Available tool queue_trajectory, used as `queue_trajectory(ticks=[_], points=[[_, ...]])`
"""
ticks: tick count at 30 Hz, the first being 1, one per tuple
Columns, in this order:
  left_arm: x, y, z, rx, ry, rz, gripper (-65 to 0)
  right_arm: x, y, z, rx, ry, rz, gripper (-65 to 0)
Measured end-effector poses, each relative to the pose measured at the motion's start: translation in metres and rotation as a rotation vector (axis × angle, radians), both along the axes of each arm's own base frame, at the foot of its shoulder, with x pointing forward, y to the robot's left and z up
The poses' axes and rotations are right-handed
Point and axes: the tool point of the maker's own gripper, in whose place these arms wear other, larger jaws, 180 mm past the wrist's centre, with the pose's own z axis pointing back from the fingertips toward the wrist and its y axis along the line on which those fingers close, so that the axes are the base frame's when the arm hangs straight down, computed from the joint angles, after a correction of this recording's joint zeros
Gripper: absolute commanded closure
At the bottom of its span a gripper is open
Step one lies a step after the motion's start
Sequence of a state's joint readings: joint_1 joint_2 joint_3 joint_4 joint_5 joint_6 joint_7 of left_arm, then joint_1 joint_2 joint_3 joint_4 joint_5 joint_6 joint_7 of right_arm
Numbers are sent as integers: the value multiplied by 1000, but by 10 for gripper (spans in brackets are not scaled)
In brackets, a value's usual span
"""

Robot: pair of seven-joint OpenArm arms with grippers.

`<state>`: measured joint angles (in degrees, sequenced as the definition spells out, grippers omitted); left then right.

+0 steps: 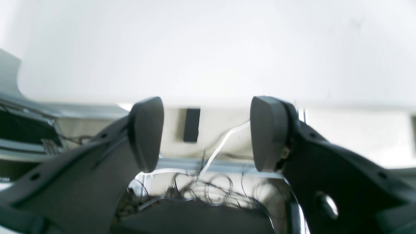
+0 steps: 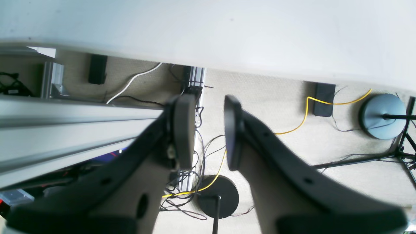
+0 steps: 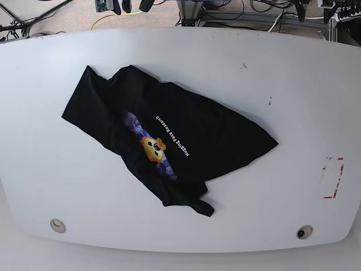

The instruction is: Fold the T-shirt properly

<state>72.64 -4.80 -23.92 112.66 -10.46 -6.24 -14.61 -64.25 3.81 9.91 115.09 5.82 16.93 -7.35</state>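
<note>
The T-shirt (image 3: 186,130) lies crumpled and skewed on the white table (image 3: 293,84), left of the middle. Its white lettering and yellow face print (image 3: 153,148) face up, and one sleeve is bunched at the near edge. Neither wrist view shows the shirt. My left gripper (image 1: 207,135) is partly open with nothing between its fingers, looking past the table's edge at the floor. The fingers of my right gripper (image 2: 208,131) stand a narrow gap apart and hold nothing. Both arms hang beyond the table's far edge, well away from the shirt.
Red tape marks (image 3: 333,178) sit at the table's right side. Two round holes (image 3: 57,225) (image 3: 304,232) lie near the front edge. Cables, aluminium rails (image 2: 65,120) and stand bases (image 2: 383,115) cover the floor behind the table.
</note>
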Motion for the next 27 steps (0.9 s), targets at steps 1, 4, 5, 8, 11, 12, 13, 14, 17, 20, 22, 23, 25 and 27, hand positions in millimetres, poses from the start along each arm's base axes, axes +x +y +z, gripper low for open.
queue_trajectory(ticks=[1,4,5,8,11,12,13,14,17,20,22,23,25,27], points=[[3,1,1,3,-8,-1,-383,4,0,-1,0,-3,3,-144],[19,4,2,9,-48,5,-386,30,-1,1,-4,-70,-1,-144],[27,4,2,9,-70,6,-400,40,0,3,-1,-99,-2,-151],[47,3,8,7,-138,-4,-483,59,2,7,5,-151,-2,-152],[57,4,2,0,-123,11,-558,77,2,11,5,-190,-1,-155],[60,5,0,-2,-115,17,-568,86,2,13,5,-212,0,-170],[68,5,-2,-6,-118,24,-569,94,2,15,5,-231,-1,-190],[76,5,-2,-9,-131,29,-567,102,2,18,3,-249,-3,-214],[95,6,-3,-19,-139,38,-569,118,2,14,-10,-228,8,-300],[106,9,-10,-26,-108,59,-568,134,2,13,-20,-221,19,-344],[116,10,-13,-36,-95,69,-568,149,1,20,-22,-256,15,-361],[120,10,-14,-39,-89,74,-568,155,1,23,-20,-273,16,-377],[132,10,-14,-47,-93,82,-568,167,3,28,-17,-304,19,-404],[141,11,-12,-53,-96,86,-571,176,10,31,-10,-311,34,-434]])
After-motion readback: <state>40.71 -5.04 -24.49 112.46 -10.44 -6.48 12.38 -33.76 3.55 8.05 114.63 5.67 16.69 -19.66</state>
